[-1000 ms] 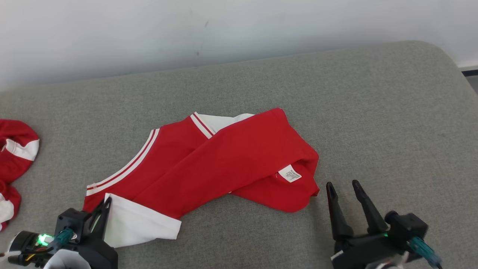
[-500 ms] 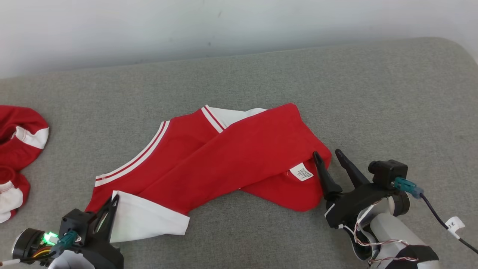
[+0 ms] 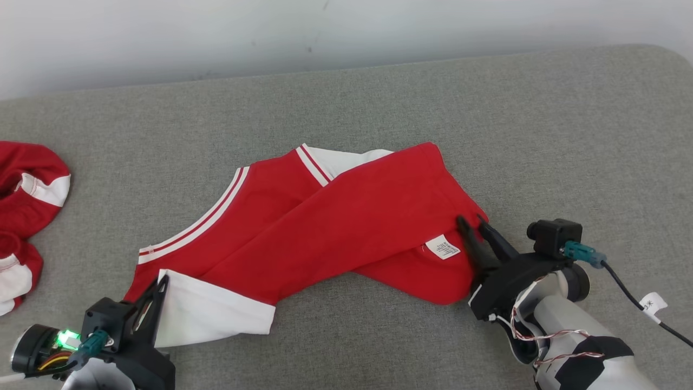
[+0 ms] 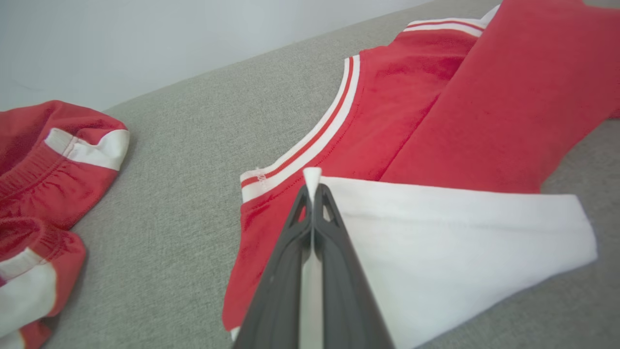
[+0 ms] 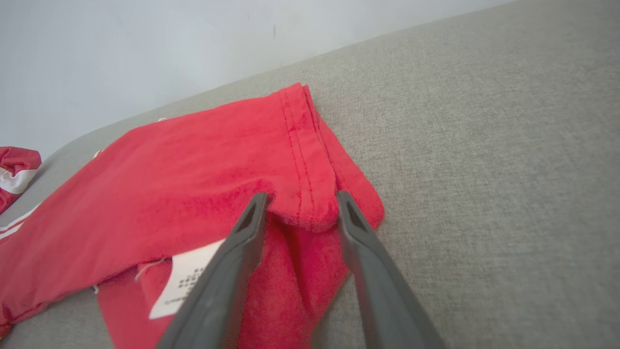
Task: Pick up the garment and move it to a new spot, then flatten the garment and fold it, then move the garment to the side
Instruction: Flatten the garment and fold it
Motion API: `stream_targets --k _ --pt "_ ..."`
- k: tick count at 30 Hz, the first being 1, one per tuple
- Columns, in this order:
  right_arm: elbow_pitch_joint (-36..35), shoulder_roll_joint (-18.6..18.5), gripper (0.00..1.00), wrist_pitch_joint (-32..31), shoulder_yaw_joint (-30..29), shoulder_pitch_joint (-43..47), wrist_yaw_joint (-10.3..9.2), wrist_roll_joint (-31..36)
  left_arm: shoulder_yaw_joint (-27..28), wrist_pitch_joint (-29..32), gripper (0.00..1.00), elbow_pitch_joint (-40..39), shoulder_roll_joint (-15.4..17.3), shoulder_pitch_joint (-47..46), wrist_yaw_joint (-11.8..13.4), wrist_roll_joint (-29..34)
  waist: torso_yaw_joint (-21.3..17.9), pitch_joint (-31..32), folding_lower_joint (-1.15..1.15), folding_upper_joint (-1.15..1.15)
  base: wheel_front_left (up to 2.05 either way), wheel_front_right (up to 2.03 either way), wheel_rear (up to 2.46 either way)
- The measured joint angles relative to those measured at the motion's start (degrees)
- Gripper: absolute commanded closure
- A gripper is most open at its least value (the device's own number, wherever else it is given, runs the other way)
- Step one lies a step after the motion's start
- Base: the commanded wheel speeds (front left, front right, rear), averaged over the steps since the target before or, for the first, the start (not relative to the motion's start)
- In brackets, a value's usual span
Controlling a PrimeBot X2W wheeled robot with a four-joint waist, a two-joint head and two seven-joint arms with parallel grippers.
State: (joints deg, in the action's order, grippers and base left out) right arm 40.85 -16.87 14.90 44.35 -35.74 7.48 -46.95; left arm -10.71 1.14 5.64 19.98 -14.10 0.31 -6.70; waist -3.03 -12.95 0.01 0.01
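A red garment (image 3: 335, 227) with white striped trim lies crumpled across the grey cushion (image 3: 541, 135). My left gripper (image 3: 161, 281) at the lower left is shut on the corner of its white sleeve panel (image 4: 436, 242), and in the left wrist view a tip of white cloth pokes out between the closed fingers of that gripper (image 4: 312, 177). At the garment's right end, by the white label (image 3: 443, 247), my right gripper (image 3: 472, 221) straddles a bunched fold of the red hem (image 5: 305, 203). Its fingers (image 5: 242, 247) stand apart on either side of the fold.
A second red and white garment (image 3: 27, 184) lies bunched at the cushion's far left edge. A pale wall (image 3: 325, 32) runs along the back. The cushion's rounded corner is at the upper right, with bare grey fabric to the right of the garment.
My right gripper came forward from the bare cushion onto the garment's right hem and its jaws have narrowed around the fold. The left gripper kept its grip. The camera shifted slightly.
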Motion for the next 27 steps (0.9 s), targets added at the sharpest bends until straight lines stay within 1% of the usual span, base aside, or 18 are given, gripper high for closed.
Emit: stream_targets --k 5,11,15,19,22,27 --pt "-2.15 -0.93 1.0 0.05 -1.19 -0.28 0.0 0.71 0.35 -1.32 1.0 -0.82 0.85 -0.03 0.38 0.02 -0.28 0.32 0.0 0.0 0.0 0.0 0.0" --pt "-7.26 -2.9 1.0 0.07 -3.89 0.88 0.0 1.42 1.98 -6.34 1.0 -3.41 1.79 -0.69 0.89 -0.36 -0.7 2.01 -0.01 0.0 0.0 0.0 0.0" --pt "-11.21 -5.13 1.0 0.05 -5.68 0.97 0.0 2.33 3.34 -9.2 1.0 -6.43 2.44 -2.15 0.66 -1.64 -1.09 3.63 -0.01 0.0 0.0 0.0 0.0" --pt "-14.85 -7.75 1.0 0.05 -6.94 0.58 0.0 2.65 4.9 -11.31 1.0 -9.23 3.39 -4.82 -0.32 -3.43 -1.4 5.55 -0.01 0.0 0.0 0.0 0.0" --pt "-17.02 -10.29 1.0 0.05 -7.38 -0.78 0.0 2.77 5.63 -12.15 1.0 -11.49 4.19 -7.47 -2.09 -5.11 -1.62 7.12 -0.01 0.0 0.0 0.0 0.0" --pt "-19.82 -14.52 1.0 -0.42 -7.57 -4.54 0.0 2.0 6.2 -11.14 1.0 -13.23 6.17 -13.34 -4.33 -7.35 -2.02 9.73 -0.01 0.0 0.0 0.0 0.0"
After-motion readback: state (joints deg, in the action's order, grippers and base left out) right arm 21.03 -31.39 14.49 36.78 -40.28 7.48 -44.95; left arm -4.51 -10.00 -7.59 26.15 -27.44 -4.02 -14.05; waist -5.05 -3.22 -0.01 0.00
